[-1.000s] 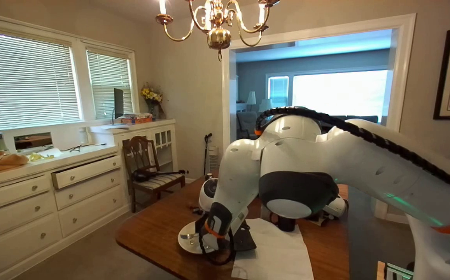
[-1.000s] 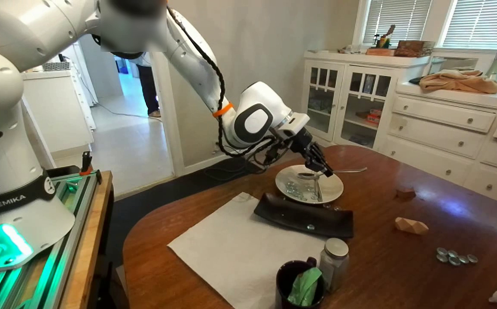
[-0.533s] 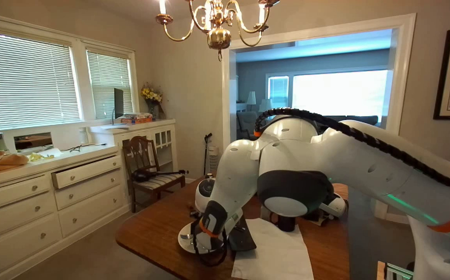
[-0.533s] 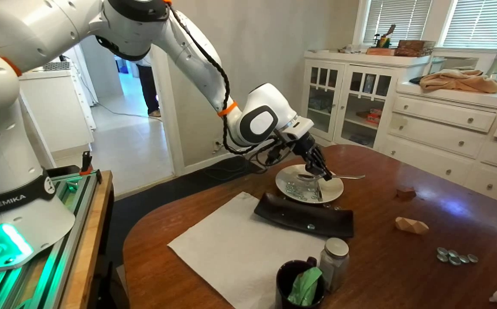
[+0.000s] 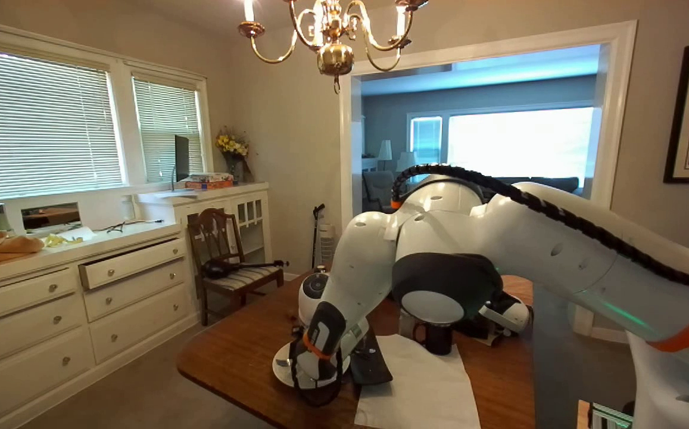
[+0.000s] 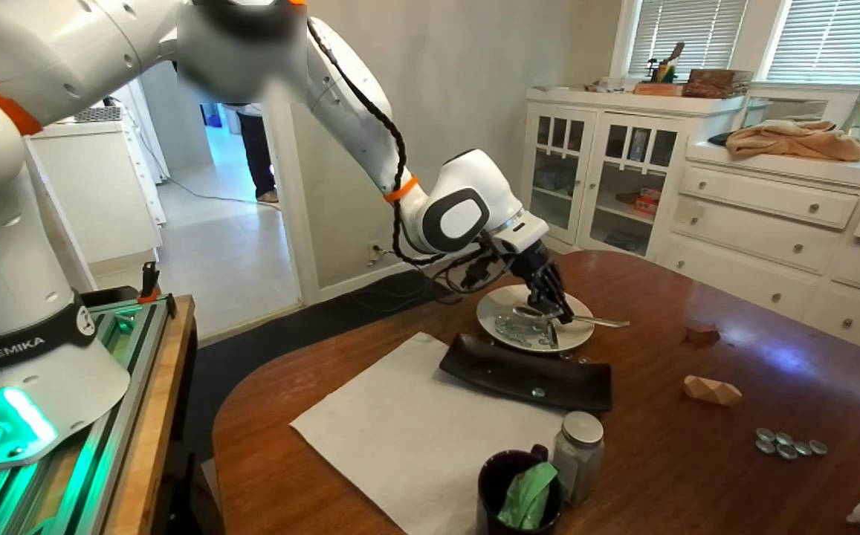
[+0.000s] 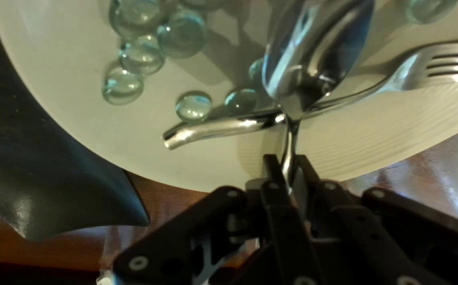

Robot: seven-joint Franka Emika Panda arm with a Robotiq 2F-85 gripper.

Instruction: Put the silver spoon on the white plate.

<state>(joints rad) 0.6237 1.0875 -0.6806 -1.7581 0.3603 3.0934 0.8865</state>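
Observation:
My gripper [image 7: 286, 166] is shut on the handle of the silver spoon [image 7: 318, 51]. The spoon's bowl is over the white plate [image 7: 70, 91] and its neck crosses over a fork [image 7: 446, 65] lying there. I cannot tell whether the spoon touches the fork or plate. In an exterior view the gripper [image 6: 565, 316] is low over the plate [image 6: 490, 321], and the handle [image 6: 606, 322] of the spoon sticks out past the rim. In an exterior view the plate [image 5: 283, 374] is partly hidden by the arm, and the fingertips are hidden there.
Several clear glass gems [image 7: 181, 35] lie on the plate. A dark case [image 6: 526, 375] lies beside it on a white sheet [image 6: 415, 431]. A jar [image 6: 577, 461], a dark mug [image 6: 500, 513], wooden pieces [image 6: 712, 391] and loose gems [image 6: 786, 449] stand or lie on the table.
My gripper has moved down a little toward the plate with the spoon in it. The spoon's handle end has dropped lower over the table.

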